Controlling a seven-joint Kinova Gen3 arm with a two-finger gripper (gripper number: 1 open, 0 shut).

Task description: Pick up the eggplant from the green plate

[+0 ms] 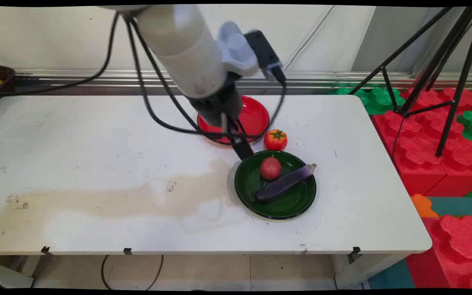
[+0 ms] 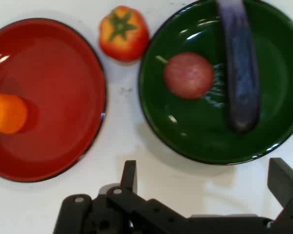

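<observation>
- Purple long eggplant [image 1: 286,182] of smooth plastic look, where did it lie?
- It lay inside the round dark green glossy plate [image 1: 289,205] at the right half of the white table [image 1: 96,143]. It rested on the plate's floor, and its thin end reached over the rim.
- Which way did its long axis go?
- In the main view the axis ran on a diagonal, from lower left to upper right. The rounded thick end pointed to the lower left, toward the near side of the table. The thin stem end pointed to the upper right, toward the far right corner. In the hand view the eggplant [image 2: 240,63] ran from top to bottom, with the rounded end toward the hand.
- What was beside it?
- A small round dark red fruit [image 1: 270,168] lay in the same plate, just beside the eggplant, on the side of the arm. An orange-red toy tomato with green calyx [image 1: 275,139] stood on the table between the green plate and a round red glossy plate [image 1: 256,110]. In the hand view an orange rounded thing [image 2: 7,113] lay in the red plate [image 2: 53,122].
- And the black two-finger gripper [image 1: 240,145]?
- It hung over the bare table just beside the green plate's [image 2: 195,131] rim, between both plates. Its jaws stood wide apart and held nothing, as the hand view showed [image 2: 205,185].
</observation>
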